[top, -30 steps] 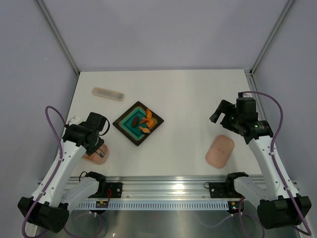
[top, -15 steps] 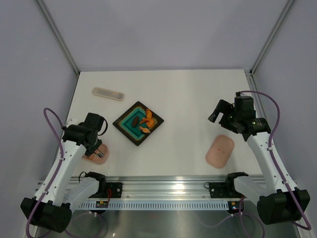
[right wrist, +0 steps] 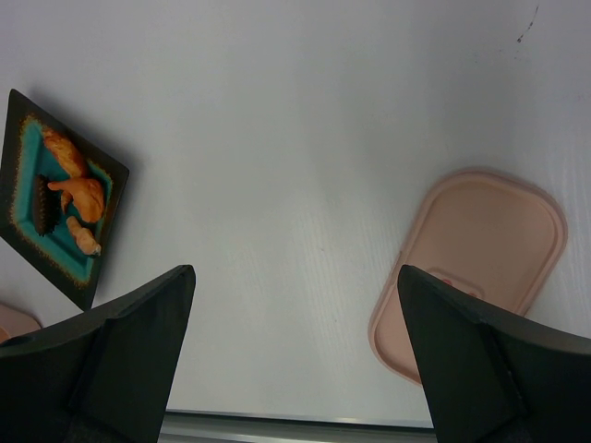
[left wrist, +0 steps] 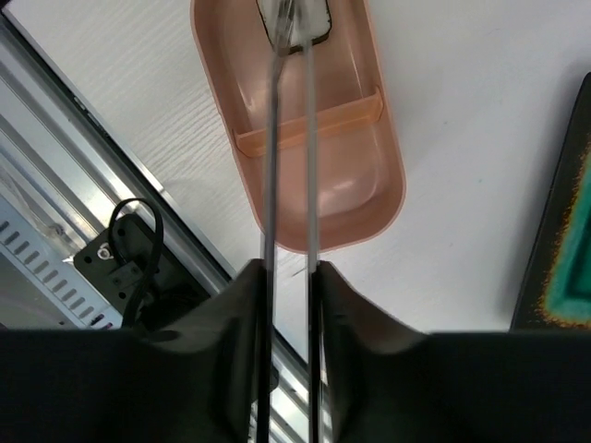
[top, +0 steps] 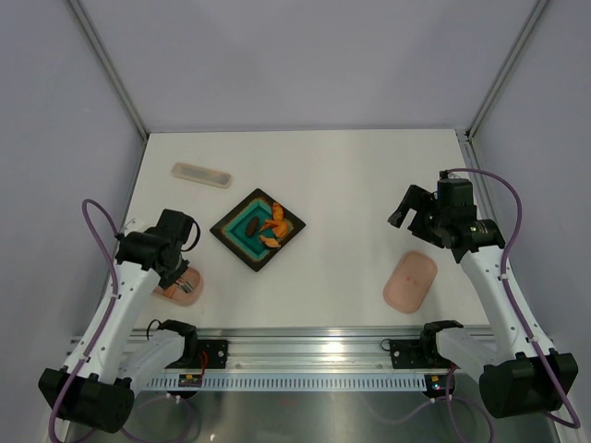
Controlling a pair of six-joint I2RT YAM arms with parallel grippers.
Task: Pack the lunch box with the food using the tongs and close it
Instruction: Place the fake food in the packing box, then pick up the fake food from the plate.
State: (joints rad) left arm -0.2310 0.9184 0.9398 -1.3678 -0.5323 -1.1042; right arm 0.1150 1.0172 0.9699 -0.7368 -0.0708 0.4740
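Lunch box (left wrist: 355, 180), a small shallow salmon-pink oval plastic box, is sitting at the near left of the white table (top: 342, 185), under the left gripper (left wrist: 288, 277). That gripper is clamping slim silver metal tongs (left wrist: 273, 157), squeezing their two arms narrow and almost parallel. The tips are reaching past the box's inner divider to a white food piece with a dark rim (left wrist: 319, 23) in the end compartment; whether they are pinching it I cannot tell. The matching pink lid (top: 410, 281) is lying at the near right, well apart from the box. The right gripper (top: 410, 205) is hovering just beyond the lid, jaws spread wide and holding nothing. Between box and lid, a dark square tray with a teal centre (top: 236, 247) is carrying orange shrimp-like pieces (top: 273, 221) and a dark brown oval lump (top: 251, 225). A long pale translucent case (top: 201, 174) is lying at the far left.
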